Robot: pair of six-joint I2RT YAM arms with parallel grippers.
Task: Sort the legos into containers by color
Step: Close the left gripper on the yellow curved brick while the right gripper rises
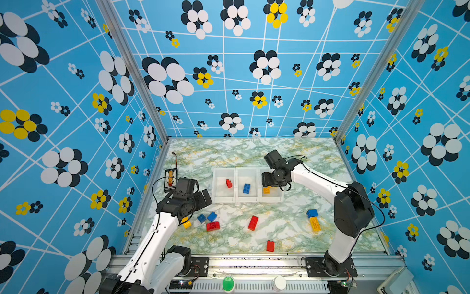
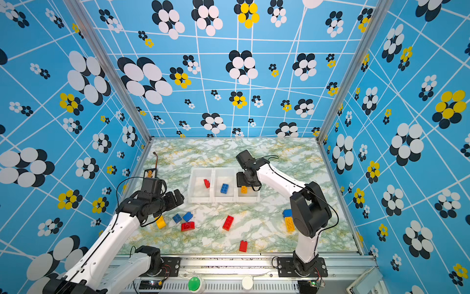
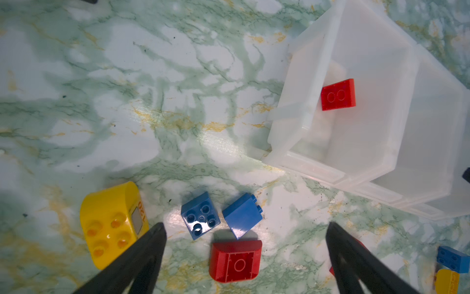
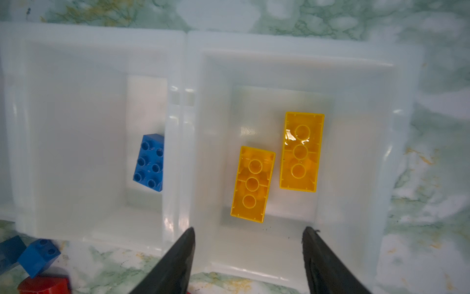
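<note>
The right gripper [image 4: 249, 229] hangs open, empty, over yellow legos [image 4: 253, 180] in a container [image 4: 356, 76]. The left gripper [image 3: 245, 225] is wide open above the surface [image 3: 101, 76].

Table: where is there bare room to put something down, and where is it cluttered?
Bare table lies behind the containers, up to the back wall, and between the long red brick and the blue-and-yellow pair. It is crowded front-left, where four bricks cluster near the open left pincer.
</note>
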